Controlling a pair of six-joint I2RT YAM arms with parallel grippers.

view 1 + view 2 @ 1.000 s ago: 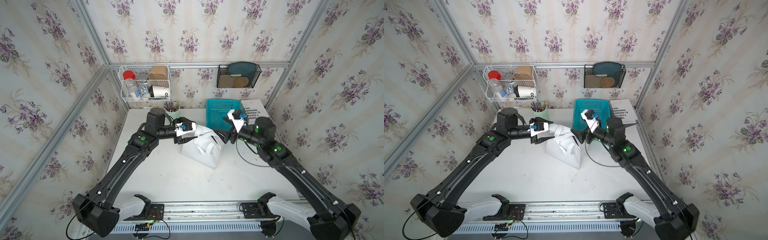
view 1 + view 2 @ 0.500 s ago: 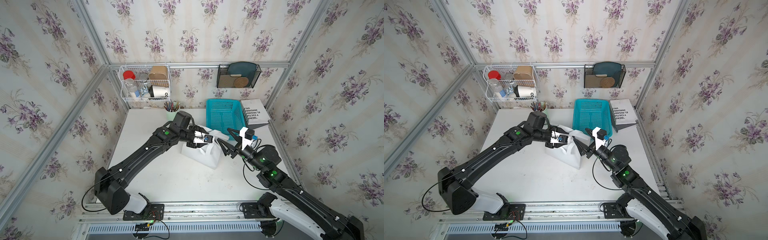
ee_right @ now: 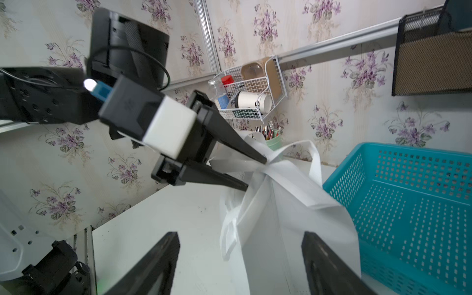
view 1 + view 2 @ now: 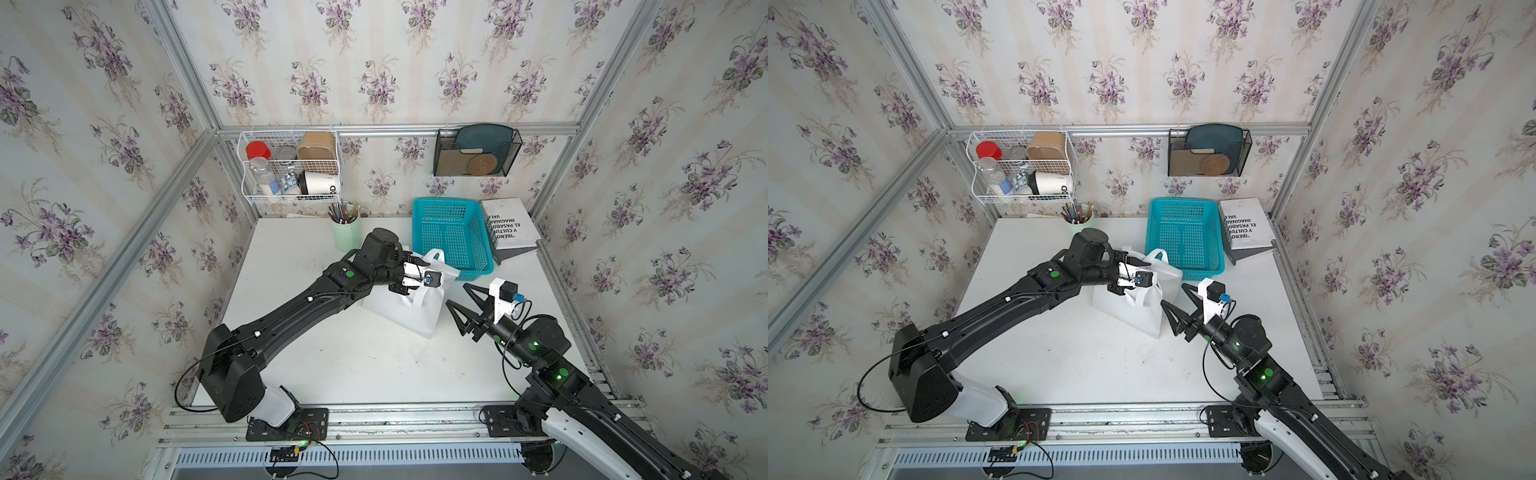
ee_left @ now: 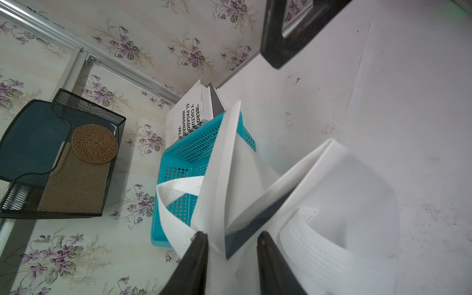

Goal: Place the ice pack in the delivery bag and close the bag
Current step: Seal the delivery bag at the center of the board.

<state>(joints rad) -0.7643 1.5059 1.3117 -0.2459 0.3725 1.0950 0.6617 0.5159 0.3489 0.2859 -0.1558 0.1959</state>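
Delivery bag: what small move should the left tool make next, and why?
Probably close the left tool on the rim of the delivery bag: its fingers straddle it with a gap, gripping nothing yet; the right tool stands open beside it.

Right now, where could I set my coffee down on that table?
Widest bare patch: the near part of the table, between the arm bases, in front of the delivery bag. A narrower strip runs along the left edge, nearer than the pencil cup. Crowded: from the middle to the back right, with blue basket, book, bag, left gripper and right gripper.
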